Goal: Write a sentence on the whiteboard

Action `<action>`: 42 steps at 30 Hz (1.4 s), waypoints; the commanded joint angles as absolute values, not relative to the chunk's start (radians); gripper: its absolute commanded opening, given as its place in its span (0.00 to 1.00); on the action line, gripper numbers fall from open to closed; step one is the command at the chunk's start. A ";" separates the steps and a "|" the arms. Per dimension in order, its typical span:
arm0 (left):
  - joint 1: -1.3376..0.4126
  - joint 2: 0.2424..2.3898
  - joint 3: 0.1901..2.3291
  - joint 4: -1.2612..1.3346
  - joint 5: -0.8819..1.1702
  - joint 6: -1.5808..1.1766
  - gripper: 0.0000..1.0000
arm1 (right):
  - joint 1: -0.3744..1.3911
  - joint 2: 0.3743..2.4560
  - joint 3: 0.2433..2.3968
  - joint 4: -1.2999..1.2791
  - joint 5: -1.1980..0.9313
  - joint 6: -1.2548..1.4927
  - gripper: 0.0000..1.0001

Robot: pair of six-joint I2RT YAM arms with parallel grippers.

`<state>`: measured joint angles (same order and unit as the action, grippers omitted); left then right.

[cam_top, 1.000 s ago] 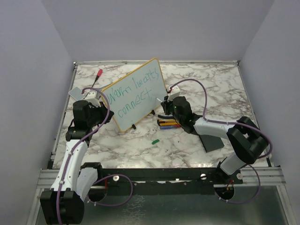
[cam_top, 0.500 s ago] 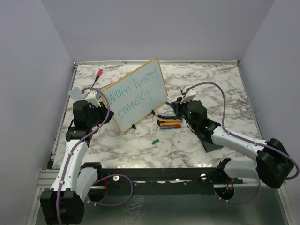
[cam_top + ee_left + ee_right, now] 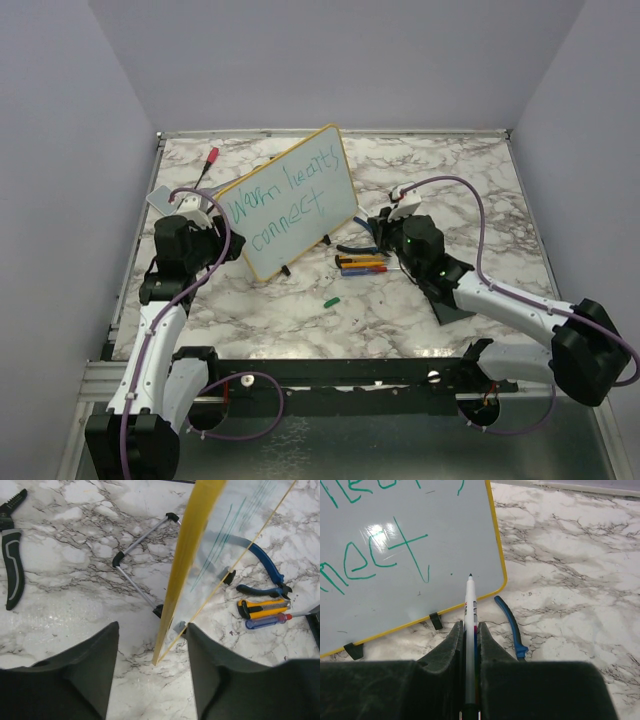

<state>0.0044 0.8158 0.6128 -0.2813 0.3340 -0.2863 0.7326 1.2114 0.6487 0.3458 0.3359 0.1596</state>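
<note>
Whiteboard (image 3: 290, 205) toward table's (image 3: 450, 170) far-left corner
Left pincer (image 3: 151, 625) wide astride its edge; right pincer (image 3: 469, 625), gripping a marker (image 3: 469, 597), near its right corner.

You have one whiteboard (image 3: 290, 215) on the surface (image 3: 450, 190), with three teal words (image 3: 285, 200) on it in two lines. Count two arms, one left arm (image 3: 165, 320) and one right arm (image 3: 500, 300), and four fingers: two left fingers (image 3: 85, 680) and two right fingers (image 3: 445, 655). There is one white marker (image 3: 470, 625) and one red-handled screwdriver (image 3: 210, 157). You also have one green cap (image 3: 331, 300), one blue pliers (image 3: 260, 560), one yellow knife (image 3: 260, 607), one blue screwdriver (image 3: 267, 621), one black wire stripper (image 3: 12, 555) and one dark pad (image 3: 452, 305).
</note>
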 commanded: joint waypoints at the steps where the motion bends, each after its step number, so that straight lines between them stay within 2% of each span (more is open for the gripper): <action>1: 0.003 0.773 0.635 -0.302 0.249 -0.297 0.65 | 0.730 1.176 0.640 0.334 0.369 0.172 0.01; 7: 0.003 0.727 0.641 -0.315 0.216 -0.319 0.84 | 0.730 1.136 0.632 0.329 0.360 0.171 0.01; 8: 0.003 0.714 0.642 -0.318 0.207 -0.324 0.93 | 0.730 1.127 0.631 0.326 0.363 0.172 0.01; 10: 0.003 0.685 0.646 -0.327 0.181 -0.328 0.99 | 0.729 1.116 0.633 0.312 0.368 0.177 0.01; 16: 0.003 0.674 0.803 -0.461 0.042 -0.235 0.99 | 0.729 1.077 0.644 0.231 0.403 0.183 0.01; 21: -0.032 0.776 1.010 -0.592 0.077 -0.129 0.96 | 0.729 1.047 0.652 0.154 0.408 0.195 0.01; 26: -0.151 0.880 1.150 -0.604 0.129 -0.124 0.92 | 0.698 1.038 0.678 0.059 0.291 0.227 0.01; 30: -0.289 0.961 1.224 -0.604 0.116 -0.115 0.91 | 0.636 1.000 0.669 0.019 0.175 0.265 0.01; 33: -0.460 1.018 1.244 -0.598 0.061 -0.120 0.90 | 0.585 0.961 0.655 0.002 0.092 0.283 0.01; 37: -0.720 1.072 1.206 -0.535 0.038 -0.145 0.91 | 0.494 0.896 0.626 -0.061 0.007 0.314 0.01; 42: -0.891 1.132 1.105 -0.420 0.102 -0.177 0.91 | 0.400 0.789 0.565 -0.077 -0.091 0.373 0.01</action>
